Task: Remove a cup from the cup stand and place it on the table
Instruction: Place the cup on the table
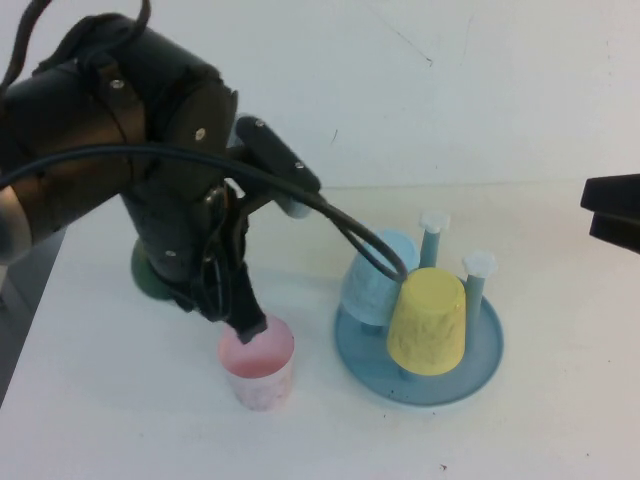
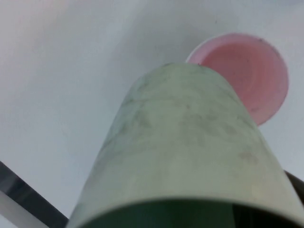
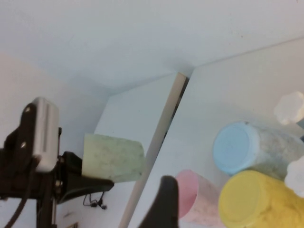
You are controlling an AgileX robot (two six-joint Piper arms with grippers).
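My left gripper (image 1: 246, 322) is shut on the cup (image 2: 180, 152), a pale mint-green speckled tumbler that it holds lying over above the table (image 1: 110, 410), just left of an upright pink cup (image 1: 258, 362). In the high view the arm hides nearly all of the cup. The right wrist view shows the cup (image 3: 114, 157) clamped in the black gripper, off the table. The cup stand (image 1: 482, 362), a round blue tray, holds an upturned light blue cup (image 1: 375, 282) and an upturned yellow cup (image 1: 428, 322). My right gripper (image 1: 612, 208) is parked at the right edge, open and empty.
Two white-tipped pegs (image 1: 434, 225) stand bare at the back of the stand. The pink cup (image 2: 247, 71) stands open end up on the table close to the stand's left rim. The table's left edge (image 1: 30, 330) runs near the left arm.
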